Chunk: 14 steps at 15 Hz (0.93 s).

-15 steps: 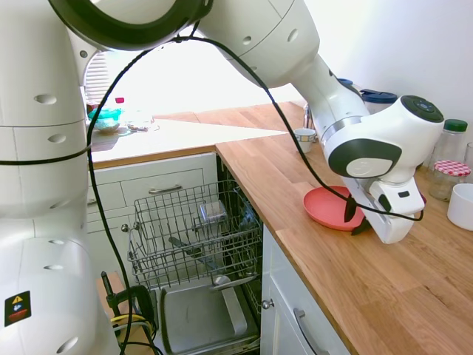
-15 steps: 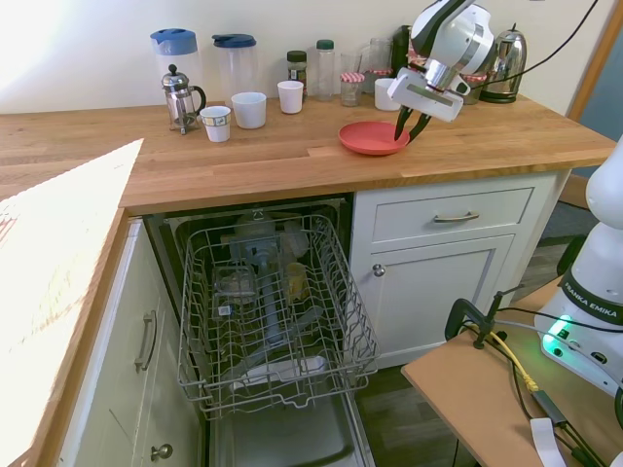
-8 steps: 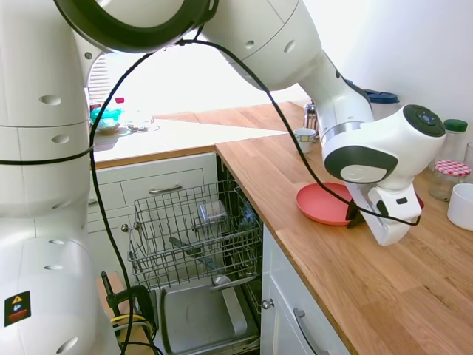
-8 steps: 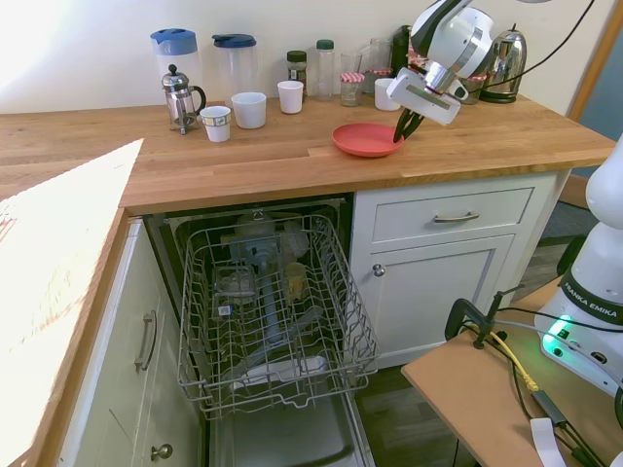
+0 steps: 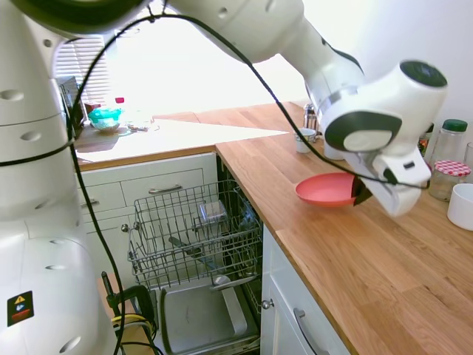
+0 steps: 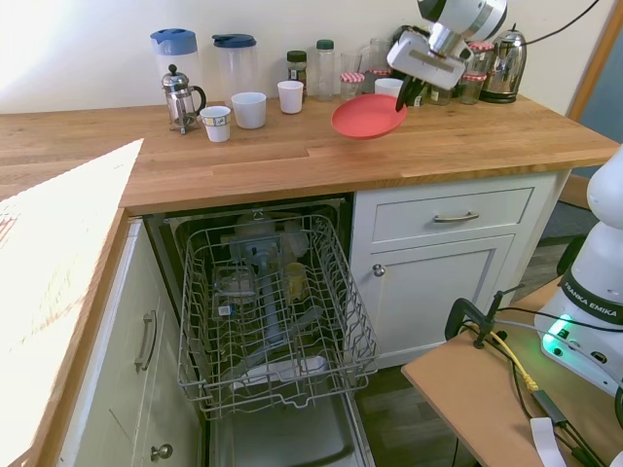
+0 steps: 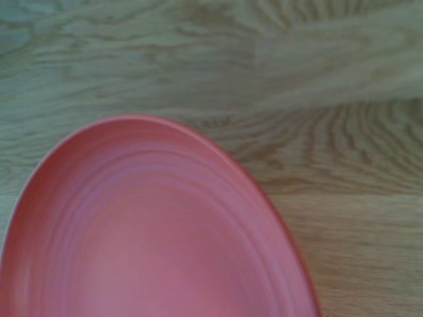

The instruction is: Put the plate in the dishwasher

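Second exterior view – hand (image 6: 402, 97) clamps plate (image 6: 368, 116) by its right rim, tilted, lifted clear of tabletop (image 6: 292, 156), upper centre-right; dishwasher (image 6: 273, 311) rack open below, lower centre.

Home kitchen. Wooden counter (image 6: 292, 156) is running along white cabinets (image 6: 458, 253) with metal handles; dishwasher (image 6: 273, 311) is standing open under it, wire rack pulled out. Kettle (image 6: 505, 65), French press (image 6: 178, 97), mugs (image 6: 249, 109), jars (image 6: 325, 68) and jugs (image 6: 173, 53) are lining the wall. Daylight is pouring in across the far counter.
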Tool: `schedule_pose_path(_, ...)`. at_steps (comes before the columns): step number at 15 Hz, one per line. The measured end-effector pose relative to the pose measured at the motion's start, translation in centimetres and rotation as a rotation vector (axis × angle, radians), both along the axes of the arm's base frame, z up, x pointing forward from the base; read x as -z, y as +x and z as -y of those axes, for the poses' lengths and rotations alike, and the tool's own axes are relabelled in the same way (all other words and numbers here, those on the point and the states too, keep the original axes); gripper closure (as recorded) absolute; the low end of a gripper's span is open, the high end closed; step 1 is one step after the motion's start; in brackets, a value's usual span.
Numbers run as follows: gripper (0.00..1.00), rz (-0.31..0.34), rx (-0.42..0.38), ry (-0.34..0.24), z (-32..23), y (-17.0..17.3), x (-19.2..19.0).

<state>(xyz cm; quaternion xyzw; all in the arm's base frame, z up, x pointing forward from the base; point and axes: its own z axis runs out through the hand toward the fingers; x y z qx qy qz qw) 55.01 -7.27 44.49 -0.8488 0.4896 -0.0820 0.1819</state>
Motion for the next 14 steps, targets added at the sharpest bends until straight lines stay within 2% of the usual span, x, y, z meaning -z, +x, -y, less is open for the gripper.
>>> schedule_pose_path(3,1.00,0.020,-0.078,-0.195,-10.7,-0.3,-9.6)
schedule_pose_path(5,1.00,0.023,-0.139,-0.332,-21.4,-1.5,-13.7)
schedule_pose_path(6,1.00,0.029,-0.173,-0.400,-27.1,-2.7,-14.4)
schedule_pose_path(7,1.00,0.034,-0.208,-0.463,-33.0,-4.3,-14.0)
schedule_pose_path(9,1.00,0.032,-0.286,-0.587,-43.3,-7.9,-9.9)
schedule_pose_path(14,1.00,0.025,-0.497,-0.940,-58.9,-15.9,4.2)
